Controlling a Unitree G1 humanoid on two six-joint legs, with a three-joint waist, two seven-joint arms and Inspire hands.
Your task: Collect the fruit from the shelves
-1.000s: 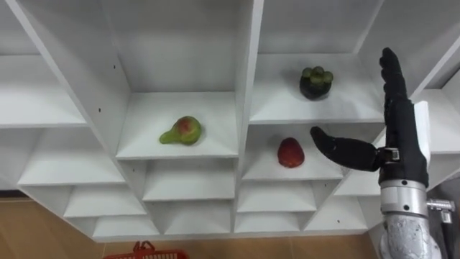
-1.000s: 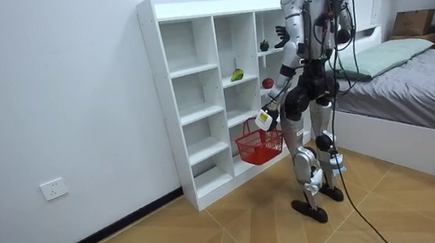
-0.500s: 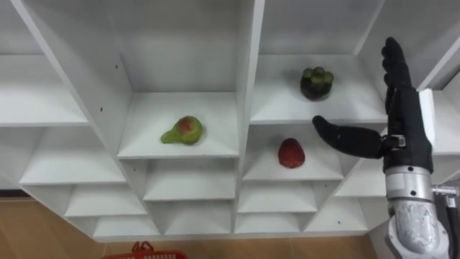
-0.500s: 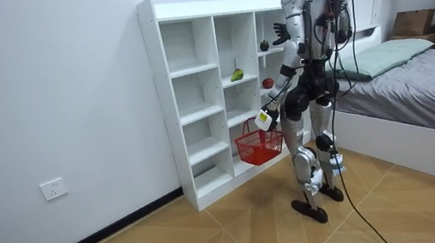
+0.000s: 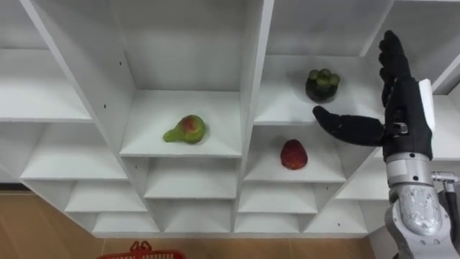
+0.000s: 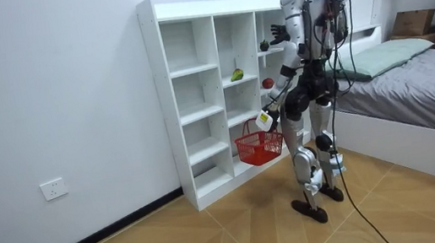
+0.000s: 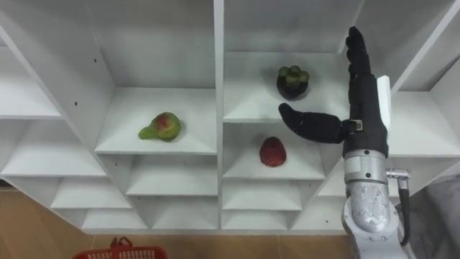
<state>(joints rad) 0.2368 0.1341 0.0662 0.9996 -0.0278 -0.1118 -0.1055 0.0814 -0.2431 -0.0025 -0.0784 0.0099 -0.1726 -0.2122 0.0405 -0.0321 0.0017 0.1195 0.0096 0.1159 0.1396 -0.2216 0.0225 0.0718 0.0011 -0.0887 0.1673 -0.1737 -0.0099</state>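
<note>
While the robot stands facing the white closet [image 5: 251,86], its right hand [image 5: 404,119] is raised before the right-hand column, fingers straight and upright, thumb spread toward the left, holding nothing. The dark mangosteen [image 5: 321,84] sits one shelf above the red fruit [image 5: 293,154]. The pear [image 5: 187,129] lies in the middle column. A red basket [image 6: 259,144] hangs at the left hand [image 6: 266,120], whose grip I cannot tell.

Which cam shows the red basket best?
Room view: the whole red basket hangs from the left hand before the closet. Both eye views catch just its handle and rim at the bottom edge.
</note>
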